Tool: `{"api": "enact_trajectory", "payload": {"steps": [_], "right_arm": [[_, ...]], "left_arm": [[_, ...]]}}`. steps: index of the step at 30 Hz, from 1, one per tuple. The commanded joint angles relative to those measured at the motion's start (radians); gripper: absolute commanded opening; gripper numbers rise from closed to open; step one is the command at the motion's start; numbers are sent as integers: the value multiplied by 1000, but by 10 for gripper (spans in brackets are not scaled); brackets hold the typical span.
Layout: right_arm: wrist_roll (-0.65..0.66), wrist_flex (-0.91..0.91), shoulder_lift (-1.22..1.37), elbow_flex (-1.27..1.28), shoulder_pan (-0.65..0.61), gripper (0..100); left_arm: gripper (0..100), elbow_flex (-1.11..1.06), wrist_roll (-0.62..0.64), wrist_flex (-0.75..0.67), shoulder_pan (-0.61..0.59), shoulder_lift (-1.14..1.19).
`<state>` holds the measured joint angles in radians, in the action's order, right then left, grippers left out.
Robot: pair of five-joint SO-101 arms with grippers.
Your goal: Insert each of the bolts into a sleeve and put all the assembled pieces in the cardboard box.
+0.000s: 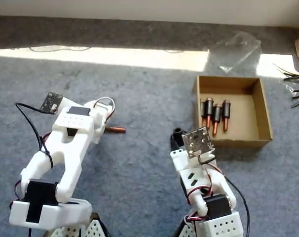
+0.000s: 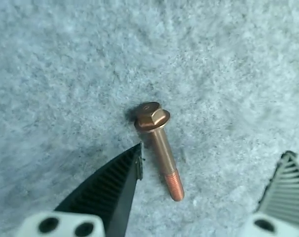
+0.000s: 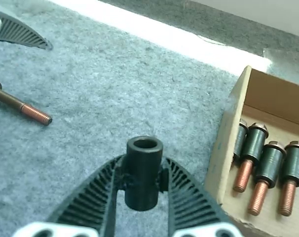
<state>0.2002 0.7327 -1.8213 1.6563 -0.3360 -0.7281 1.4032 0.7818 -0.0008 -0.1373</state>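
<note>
**Bolt loose on carpet, sleeve gripped upright**

The bolt (image 2: 159, 148) lies flat on the grey carpet (image 1: 149, 187), between the widely spread fingers of the left gripper (image 2: 213, 153). One fingertip sits just beside its shank, the other well apart. The right gripper (image 3: 143, 165) is clamped on a black sleeve (image 3: 144, 148), held upright with its bore open, outside the near corner of the cardboard box (image 1: 228, 79). Bare carpet separates bolt and sleeve. Four assembled pieces (image 1: 216, 114) lie side by side in the box, on the side toward the left arm; the rest of its floor is bare.
</note>
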Motion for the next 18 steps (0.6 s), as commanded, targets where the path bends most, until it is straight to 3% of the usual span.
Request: {"api": "enact_trajectory", "payload": {"steps": [1,11,18], "right_arm": [[11,-2,-10,-5,12,3],[11,-2,-10,-5,12,3],[11,-2,-10,-5,12,3]], "left_arm": [[379,1,34,-14,-10,-7],[379,-16,37,-23,-7,4],[379,-15,37,-118,-10,119]]}}
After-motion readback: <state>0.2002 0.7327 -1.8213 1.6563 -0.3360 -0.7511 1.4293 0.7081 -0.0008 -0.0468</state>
